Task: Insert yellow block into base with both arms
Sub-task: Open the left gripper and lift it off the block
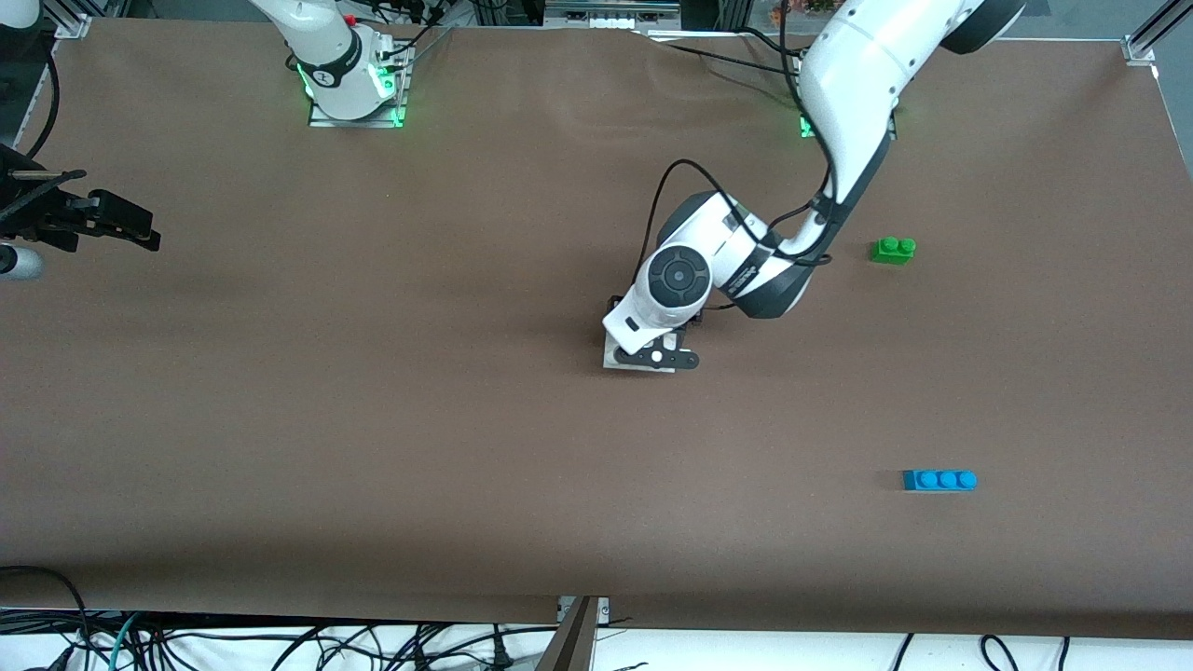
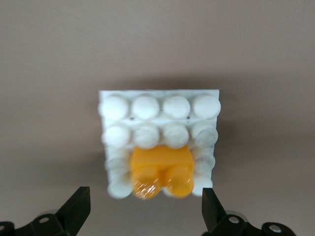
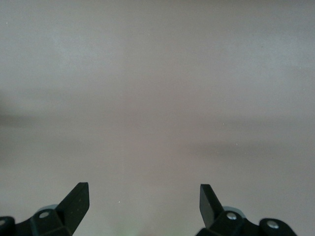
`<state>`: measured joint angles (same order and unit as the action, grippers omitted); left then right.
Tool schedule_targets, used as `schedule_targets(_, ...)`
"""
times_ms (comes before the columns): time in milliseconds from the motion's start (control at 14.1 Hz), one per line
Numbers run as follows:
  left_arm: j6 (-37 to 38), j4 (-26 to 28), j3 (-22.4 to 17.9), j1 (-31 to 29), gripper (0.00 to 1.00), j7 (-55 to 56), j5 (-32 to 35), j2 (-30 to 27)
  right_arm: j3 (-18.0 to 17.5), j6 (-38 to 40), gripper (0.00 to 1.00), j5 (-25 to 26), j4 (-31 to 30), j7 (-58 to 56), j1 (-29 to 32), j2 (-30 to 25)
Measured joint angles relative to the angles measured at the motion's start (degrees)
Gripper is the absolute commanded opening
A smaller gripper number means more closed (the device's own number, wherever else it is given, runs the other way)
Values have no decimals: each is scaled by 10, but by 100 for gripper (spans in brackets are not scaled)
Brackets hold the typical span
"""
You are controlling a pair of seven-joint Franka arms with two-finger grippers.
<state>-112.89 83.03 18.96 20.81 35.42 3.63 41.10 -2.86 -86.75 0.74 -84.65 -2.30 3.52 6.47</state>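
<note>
The white base [image 2: 160,108] lies on the brown table, and the yellow block [image 2: 160,164] sits on its studs in the middle of the row next to one edge row. My left gripper [image 2: 145,197] is open and empty, with its fingers apart on either side of the edge of the base nearest the block and touching nothing. In the front view the left hand [image 1: 652,349] covers most of the base [image 1: 615,359] and hides the block. My right gripper [image 1: 116,222] waits open and empty over the table's edge at the right arm's end; its wrist view [image 3: 144,194] shows only bare table.
A green two-stud brick [image 1: 893,250] lies toward the left arm's end of the table. A blue three-stud brick [image 1: 939,480] lies at that same end, nearer to the front camera. Cables hang below the table's near edge.
</note>
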Motion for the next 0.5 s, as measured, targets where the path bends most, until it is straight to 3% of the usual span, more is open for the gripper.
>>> schedule_targets(497,156,-10,0,-85,100,-83,0,-137,0,0,100,0,0,0,0,0)
